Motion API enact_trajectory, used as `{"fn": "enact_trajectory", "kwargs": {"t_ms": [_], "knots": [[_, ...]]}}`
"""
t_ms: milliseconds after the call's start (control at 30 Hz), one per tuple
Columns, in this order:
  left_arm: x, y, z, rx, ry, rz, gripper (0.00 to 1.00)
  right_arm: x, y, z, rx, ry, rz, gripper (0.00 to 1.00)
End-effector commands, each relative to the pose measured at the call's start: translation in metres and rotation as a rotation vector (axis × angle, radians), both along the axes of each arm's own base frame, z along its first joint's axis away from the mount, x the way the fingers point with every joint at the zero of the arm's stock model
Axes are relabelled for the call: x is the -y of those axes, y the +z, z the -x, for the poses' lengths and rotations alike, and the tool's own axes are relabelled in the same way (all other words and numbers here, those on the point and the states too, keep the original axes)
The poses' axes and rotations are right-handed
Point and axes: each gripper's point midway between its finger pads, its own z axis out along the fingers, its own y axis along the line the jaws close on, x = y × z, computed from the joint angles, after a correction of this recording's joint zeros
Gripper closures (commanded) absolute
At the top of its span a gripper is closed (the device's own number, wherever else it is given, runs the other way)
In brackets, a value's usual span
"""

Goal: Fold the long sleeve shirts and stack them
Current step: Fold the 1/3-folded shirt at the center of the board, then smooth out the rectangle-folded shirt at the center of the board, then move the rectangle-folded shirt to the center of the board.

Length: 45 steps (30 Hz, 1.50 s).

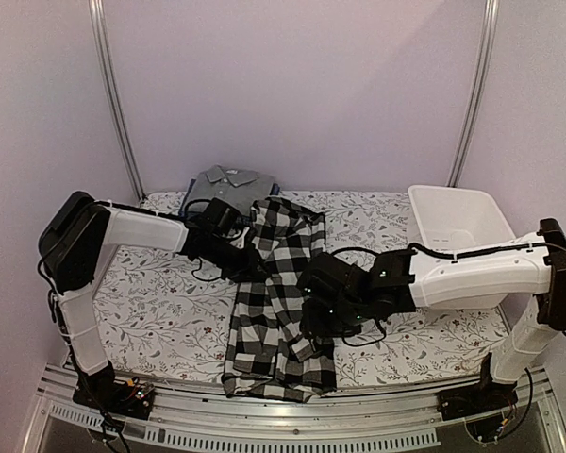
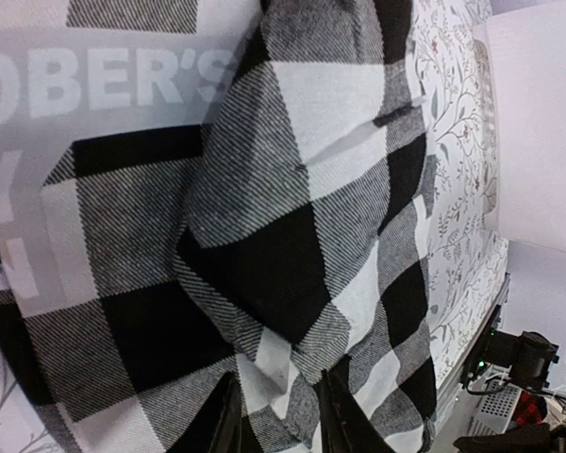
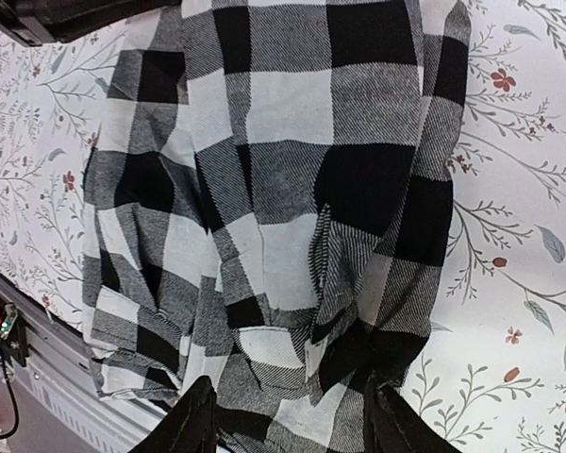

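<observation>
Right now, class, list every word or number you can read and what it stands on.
"OBER'S": white letters, cut off at the frame edge, on a grey patch on the black-and-white checked cloth shirt.
"Y" and "N": fragments below, same surface.
Nothing else readable.

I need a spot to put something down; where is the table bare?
Widest bare patch: near left, between the left arm and the checked shirt. A smaller one lies far, between that shirt and the basket. The middle is crowded, and the right arm overhangs the right side.

basket (image 1: 450, 215) walling right, checked shirt (image 1: 278, 311) mid-table
</observation>
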Motion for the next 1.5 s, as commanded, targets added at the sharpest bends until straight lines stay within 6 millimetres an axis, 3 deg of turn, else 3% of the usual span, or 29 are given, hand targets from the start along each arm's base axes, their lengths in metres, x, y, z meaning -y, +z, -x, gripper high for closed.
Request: {"fn": "enact_trajectory", "kwargs": {"t_ms": [0,100,233,367,600,667,733,900,1033,1133,1267,1467], "knots": [[-0.008,0.015,-0.019,0.084,0.033,-0.038,0.73,0.016,0.032,-0.017,0.046,-0.019,-0.052,0.49],[-0.007,0.023,-0.021,0.109,0.033,-0.039,0.76,0.018,0.041,-0.040,0.068,-0.026,-0.079,0.57],[0.002,0.031,-0.020,0.131,0.015,-0.031,0.78,-0.009,0.046,-0.054,0.082,0.054,-0.156,0.70],[0.009,0.027,-0.018,0.134,0.004,-0.026,0.78,-0.019,-0.002,-0.047,0.003,0.116,-0.101,0.83],[0.019,0.015,-0.020,0.137,-0.001,-0.041,0.79,-0.002,-0.073,-0.025,-0.113,0.135,-0.054,0.84],[0.018,0.014,-0.024,0.145,0.008,-0.057,0.79,0.003,-0.075,-0.024,-0.111,0.139,-0.051,0.81],[0.015,0.014,-0.028,0.163,0.020,-0.082,0.79,0.007,-0.061,-0.031,-0.074,0.133,-0.068,0.73],[-0.013,0.021,-0.058,0.242,0.102,-0.189,0.77,0.034,0.005,-0.085,0.065,0.054,-0.180,0.54],[-0.043,0.014,-0.090,0.252,0.169,-0.241,0.77,0.050,0.032,-0.130,0.146,0.008,-0.205,0.52],[-0.061,0.002,-0.106,0.224,0.206,-0.295,0.78,0.057,0.030,-0.161,0.169,-0.019,-0.193,0.51],[-0.064,0.004,-0.110,0.234,0.206,-0.271,0.77,0.061,0.025,-0.198,0.197,-0.041,-0.234,0.47],[-0.075,0.001,-0.121,0.252,0.196,-0.275,0.74,0.053,-0.001,-0.248,0.188,-0.048,-0.214,0.46]]}}
